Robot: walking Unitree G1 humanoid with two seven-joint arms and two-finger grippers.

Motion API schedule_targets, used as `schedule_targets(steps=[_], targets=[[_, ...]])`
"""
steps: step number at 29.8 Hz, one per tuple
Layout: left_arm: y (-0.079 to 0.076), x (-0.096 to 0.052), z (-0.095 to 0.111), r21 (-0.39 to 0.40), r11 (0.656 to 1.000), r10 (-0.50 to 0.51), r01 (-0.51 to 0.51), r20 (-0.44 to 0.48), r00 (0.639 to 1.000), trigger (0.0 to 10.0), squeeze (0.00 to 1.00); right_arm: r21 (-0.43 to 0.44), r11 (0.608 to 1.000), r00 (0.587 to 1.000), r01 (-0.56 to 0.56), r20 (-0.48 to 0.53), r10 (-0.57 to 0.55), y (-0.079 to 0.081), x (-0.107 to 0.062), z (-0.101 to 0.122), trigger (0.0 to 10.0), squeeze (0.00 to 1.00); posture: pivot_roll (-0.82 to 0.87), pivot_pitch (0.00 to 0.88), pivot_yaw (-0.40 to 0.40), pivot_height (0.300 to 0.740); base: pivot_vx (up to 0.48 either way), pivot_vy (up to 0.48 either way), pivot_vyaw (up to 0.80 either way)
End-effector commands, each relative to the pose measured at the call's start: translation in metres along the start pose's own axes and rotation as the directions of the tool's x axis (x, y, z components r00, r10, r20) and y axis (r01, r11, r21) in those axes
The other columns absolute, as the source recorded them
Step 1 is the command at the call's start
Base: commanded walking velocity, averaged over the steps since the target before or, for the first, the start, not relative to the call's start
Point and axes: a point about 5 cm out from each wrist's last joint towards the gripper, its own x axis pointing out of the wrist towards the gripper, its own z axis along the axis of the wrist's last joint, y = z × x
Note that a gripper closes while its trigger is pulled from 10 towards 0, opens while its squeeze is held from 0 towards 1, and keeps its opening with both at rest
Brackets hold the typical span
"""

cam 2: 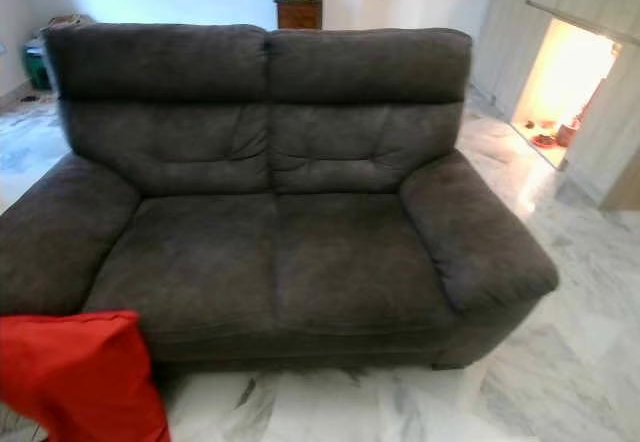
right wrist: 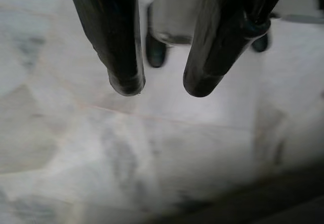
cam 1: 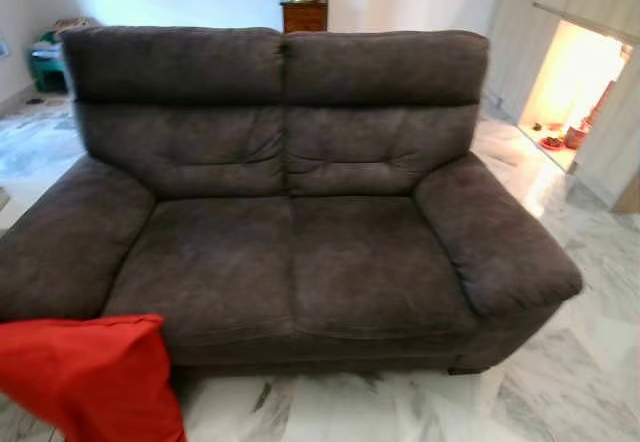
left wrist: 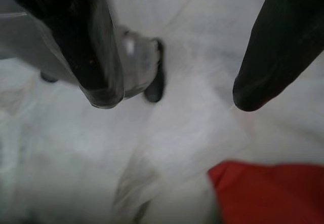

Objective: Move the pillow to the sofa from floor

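We see the dark grey sofa (cam 1: 290,212) ahead of us with bare seats, and the red pillow (cam 1: 90,377) is not yet on it: it stands on the marble floor (cam 2: 560,362) beside the sofa's arm. Our left gripper (left wrist: 174,100) hangs spread wide just short of the pillow's corner, holding nothing, and our right gripper (right wrist: 159,89) hangs over bare floor, only a little apart, so the whole grasp and lift are left to do.

pillow (cam 1: 90,377) on floor (cam 1: 400,407), before sofa (cam 1: 290,262)

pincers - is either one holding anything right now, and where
Nothing is held. The left pincer is open above the floor near the red pillow; the right pincer hangs empty.
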Motion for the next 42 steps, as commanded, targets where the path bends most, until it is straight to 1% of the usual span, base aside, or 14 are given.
schedule_targets(steps=[1, 12, 20, 35, 42], targets=[[-0.0004, 0.0146, 0.0558, 0.310, 0.946, -0.090, 0.098, -0.039, 0.995, 10.0, 0.00, 0.261, 0.965, 0.999, -0.034, 0.029, 0.027, 0.0338, 0.0002, -0.0140, 10.0, 0.00, -0.04, 0.156, 0.108, 0.740, 0.000, 0.480, 0.00], [-0.0016, 0.0148, 0.0554, 0.304, 0.948, -0.089, 0.097, -0.038, 0.995, 10.0, 0.00, 0.271, 0.962, 0.999, -0.031, 0.029, 0.024, 0.0330, 0.0002, -0.0140, 10.0, 0.00, -0.03, 0.152, 0.099, 0.740, 0.000, 0.480, 0.00], [0.0008, 0.0143, 0.0552, 0.308, 0.947, -0.085, 0.093, -0.040, 0.996, 10.0, 0.00, 0.273, 0.961, 0.999, -0.038, 0.025, 0.033, 0.0358, -0.0002, -0.0165, 10.0, 0.00, -0.03, 0.148, 0.112, 0.740, 0.000, 0.480, 0.00], [0.0011, 0.0138, 0.0538, 0.313, 0.945, -0.088, 0.096, -0.040, 0.995, 10.0, 0.00, 0.269, 0.962, 0.999, -0.040, 0.011, 0.038, 0.0350, -0.0012, -0.0205, 10.0, 0.00, -0.04, 0.131, 0.116, 0.740, 0.000, 0.478, 0.00], [0.0007, 0.0138, 0.0555, 0.320, 0.943, -0.094, 0.097, -0.025, 0.995, 10.0, 0.00, 0.249, 0.968, 1.000, -0.031, 0.014, 0.028, 0.0335, -0.0012, -0.0197, 10.0, 0.00, -0.03, 0.138, 0.114, 0.740, 0.000, 0.000, 0.09]])
